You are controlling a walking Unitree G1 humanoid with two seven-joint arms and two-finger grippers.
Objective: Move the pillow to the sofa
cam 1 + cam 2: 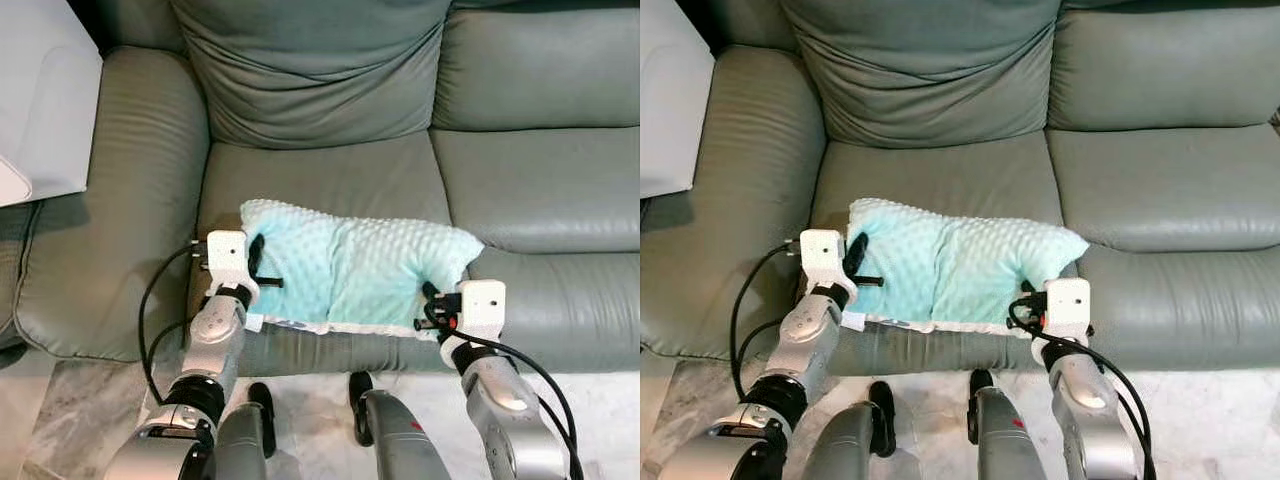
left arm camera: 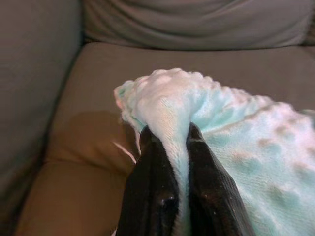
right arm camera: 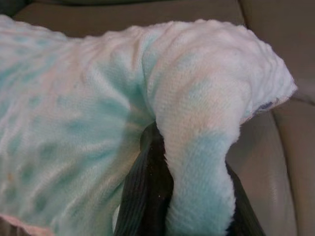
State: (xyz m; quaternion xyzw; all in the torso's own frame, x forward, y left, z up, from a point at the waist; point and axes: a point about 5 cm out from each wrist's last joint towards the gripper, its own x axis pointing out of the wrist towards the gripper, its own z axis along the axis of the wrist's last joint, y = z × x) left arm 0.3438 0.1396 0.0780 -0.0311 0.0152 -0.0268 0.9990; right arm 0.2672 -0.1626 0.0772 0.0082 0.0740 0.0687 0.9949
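A light turquoise dimpled pillow (image 1: 350,270) lies on the front part of the grey-green sofa's seat cushion (image 1: 330,175). My left gripper (image 1: 256,262) holds the pillow's left end; in the left wrist view its two black fingers (image 2: 155,191) pinch a fold of the fabric (image 2: 172,123). At the pillow's right end sits my right gripper (image 1: 432,300), and in the right wrist view its fingers (image 3: 147,191) are shut around a thick bunched fold (image 3: 197,147). Both ends are gripped near the seat's front edge.
The sofa's left armrest (image 1: 110,200) rises beside my left arm. A back cushion (image 1: 310,70) stands behind the pillow, and a second seat (image 1: 540,190) extends right. A white object (image 1: 45,100) is at far left. Marble floor (image 1: 60,420) lies below.
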